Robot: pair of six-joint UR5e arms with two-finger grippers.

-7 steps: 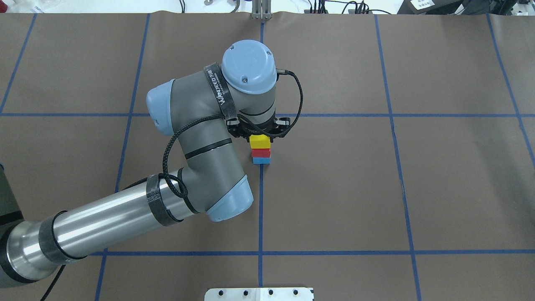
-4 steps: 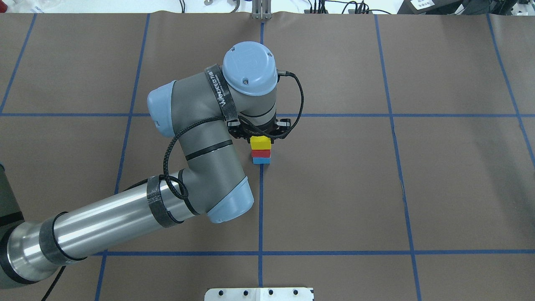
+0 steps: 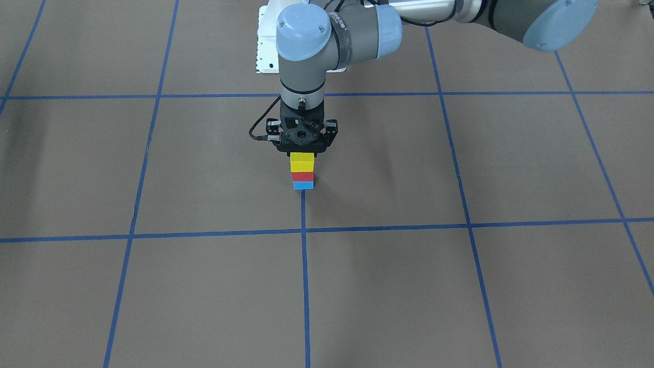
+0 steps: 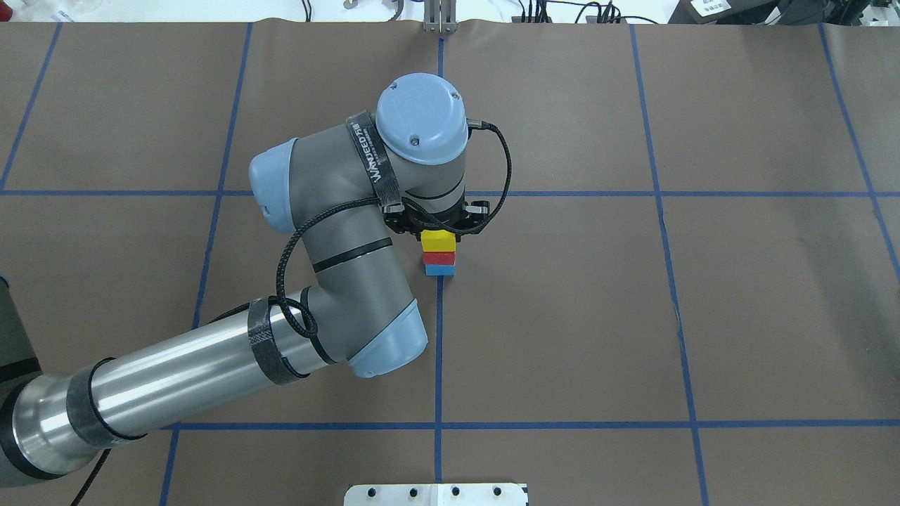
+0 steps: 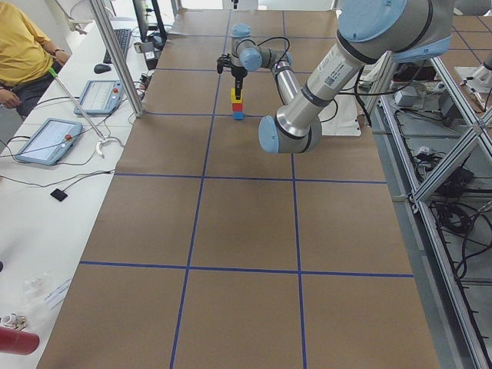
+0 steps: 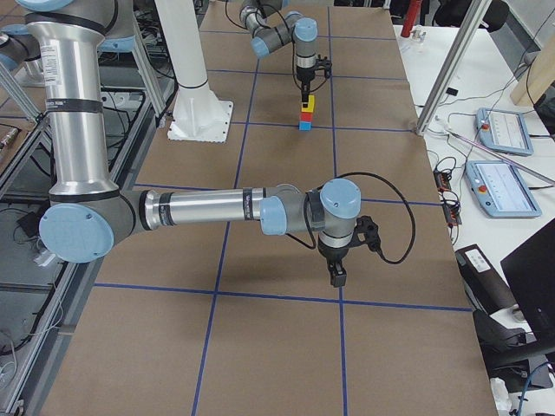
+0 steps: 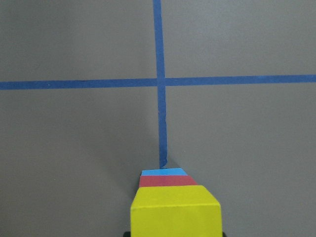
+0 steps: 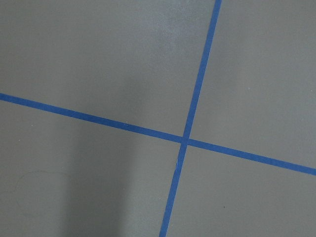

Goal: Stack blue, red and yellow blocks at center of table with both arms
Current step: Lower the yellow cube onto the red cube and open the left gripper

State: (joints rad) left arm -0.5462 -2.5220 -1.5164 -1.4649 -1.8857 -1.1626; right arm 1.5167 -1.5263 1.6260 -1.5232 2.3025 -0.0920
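Almost still, the left gripper (image 3: 301, 153) seats the yellow block (image 3: 301, 163) on the red block (image 3: 302, 176) over the blue block (image 3: 303, 185), mid-frame, finishing the stack; whether it grips or has let go, I cannot tell.

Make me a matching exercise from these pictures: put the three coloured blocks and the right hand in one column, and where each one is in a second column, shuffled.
Column one
1. blue block
2. red block
3. yellow block
4. right hand

Column two
A. top of the pile
B. near a tape crossing, away from the blocks
C. bottom of the pile, on the table
D. middle, between the two other blocks

Pairs: 1-C, 2-D, 3-A, 4-B
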